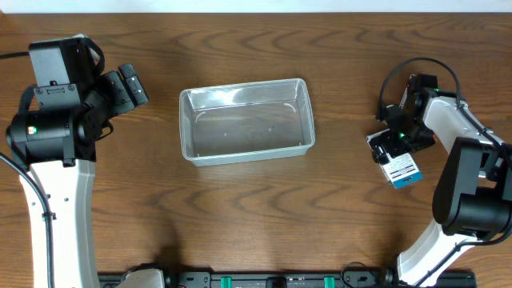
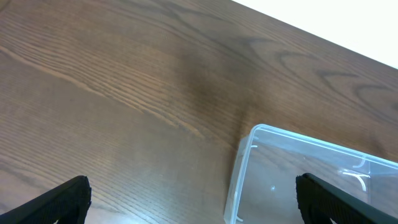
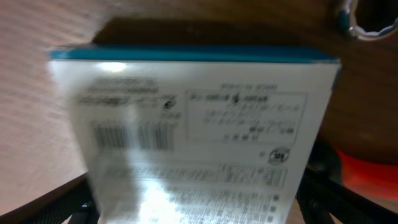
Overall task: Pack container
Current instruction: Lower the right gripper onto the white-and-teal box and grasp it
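Clear plastic container (image 1: 246,120) sits mid-table on the wood-grain table (image 1: 256,224), open side up, long side running left to right and a bit skewed. It is well apart from both arms.

My left gripper (image 1: 130,86) is off to the container's left and points toward it, jaws spread wide with nothing between them. From the left wrist I see both black fingers (image 2: 65,200) at the bottom corners, bare wood between, and the container's near corner (image 2: 239,174) on the right.

My right gripper (image 1: 394,158) is on the right side, over a white box with a teal edge (image 1: 404,172) that lies well right of the container. The right wrist view is blurry: the box (image 3: 193,137) fills it, with a barcode and small print. Dark fingers (image 3: 65,208) stand wide on either side of it. I cannot tell whether the pads touch the box. Something orange-red (image 3: 367,174) shows at the right edge; I can't tell what it is.
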You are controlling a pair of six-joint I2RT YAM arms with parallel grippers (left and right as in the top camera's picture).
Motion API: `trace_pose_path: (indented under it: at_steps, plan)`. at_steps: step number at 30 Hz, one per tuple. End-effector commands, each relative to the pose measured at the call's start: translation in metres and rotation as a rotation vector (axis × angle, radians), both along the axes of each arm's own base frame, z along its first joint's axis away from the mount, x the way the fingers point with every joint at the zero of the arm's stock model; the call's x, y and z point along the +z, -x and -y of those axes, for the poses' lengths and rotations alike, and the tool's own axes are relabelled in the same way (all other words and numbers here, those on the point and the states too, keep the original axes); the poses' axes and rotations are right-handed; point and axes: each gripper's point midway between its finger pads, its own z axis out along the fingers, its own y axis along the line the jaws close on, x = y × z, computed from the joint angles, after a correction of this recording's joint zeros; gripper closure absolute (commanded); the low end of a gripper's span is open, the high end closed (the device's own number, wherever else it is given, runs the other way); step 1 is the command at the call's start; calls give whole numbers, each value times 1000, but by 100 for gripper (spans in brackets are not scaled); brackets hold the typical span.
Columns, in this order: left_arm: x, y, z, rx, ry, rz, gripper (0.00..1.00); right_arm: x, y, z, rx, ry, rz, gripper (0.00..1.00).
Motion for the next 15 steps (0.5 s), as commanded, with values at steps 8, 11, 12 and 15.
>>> trace_pose_path:
  at_steps: [8, 11, 12, 15]
  plan:
    - [0, -1, -2, 7, -11, -4, 2, -26, 7, 1, 16, -5, 11, 1]
    - [0, -1, -2, 7, -11, -4, 2, -27, 7, 0, 18, -5, 11, 1]
    - [0, -1, -2, 7, -11, -4, 2, -27, 7, 0, 18, -5, 11, 1]
    - [0, -1, -2, 7, -11, -4, 2, -27, 8, -2, 17, -6, 7, 7]
